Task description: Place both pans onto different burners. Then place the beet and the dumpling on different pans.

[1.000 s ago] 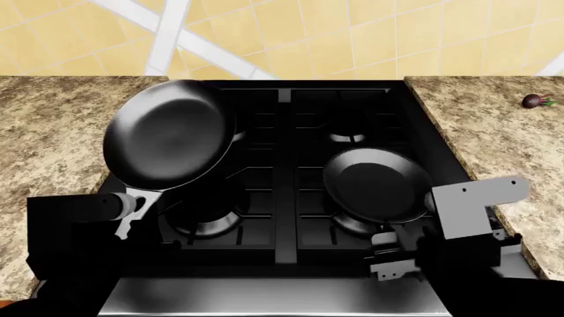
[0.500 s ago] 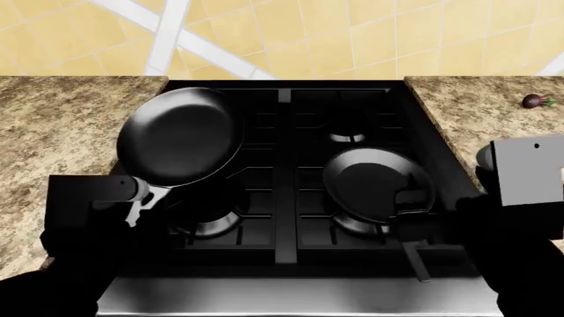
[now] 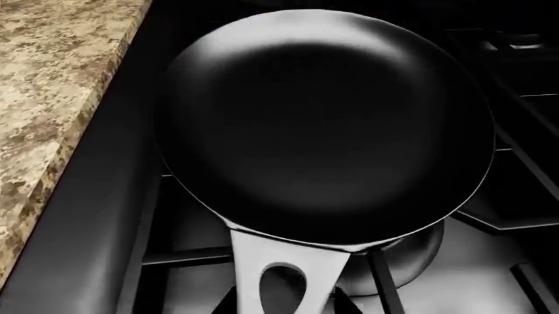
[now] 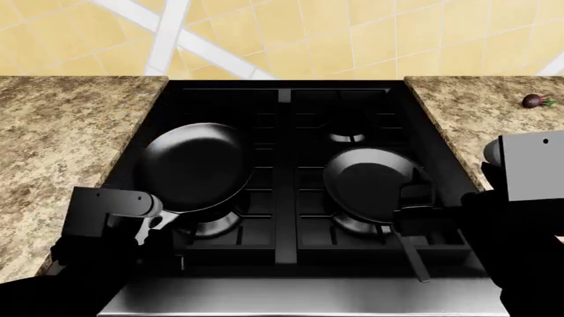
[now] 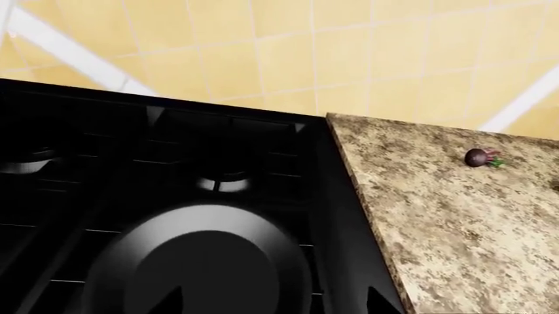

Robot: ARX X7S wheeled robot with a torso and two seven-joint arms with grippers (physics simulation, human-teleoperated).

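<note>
From the head view, a black stove [image 4: 282,165] is sitting in the middle of the frame, with speckled stone counter [image 4: 62,152] on both sides. At the left of the stove, a pan with a silver handle [image 4: 195,166] is hanging over the near left burner [image 4: 211,226]. The left gripper [image 4: 145,221] is sitting at the lower left and is pinching that pan's handle. At the right of the stove, a pan with a black handle [image 4: 374,183] is lying on the near right burner [image 4: 357,224], and its handle is pointing toward the bottom of the frame. The right gripper [image 4: 414,211] is showing at the lower right, just beside that pan's rim. Its fingers are spread apart. The tiny beet [image 4: 533,101] is lying on the counter at the upper right, well apart from both pans.

In the left wrist view, the pan with the silver handle [image 3: 323,124] is filling most of the frame. Its handle is running down to the bottom edge, where dark finger tips are squeezing it. A shiny burner cap [image 3: 402,255] is peeking out under the pan's rim.

In the right wrist view, the pan with the black handle [image 5: 201,261] is showing at the bottom of the frame. Two dark gripper tips are poking up at the bottom edge, far from each other. The beet [image 5: 477,157] is sitting on the counter at the right, far from the pan.
</note>
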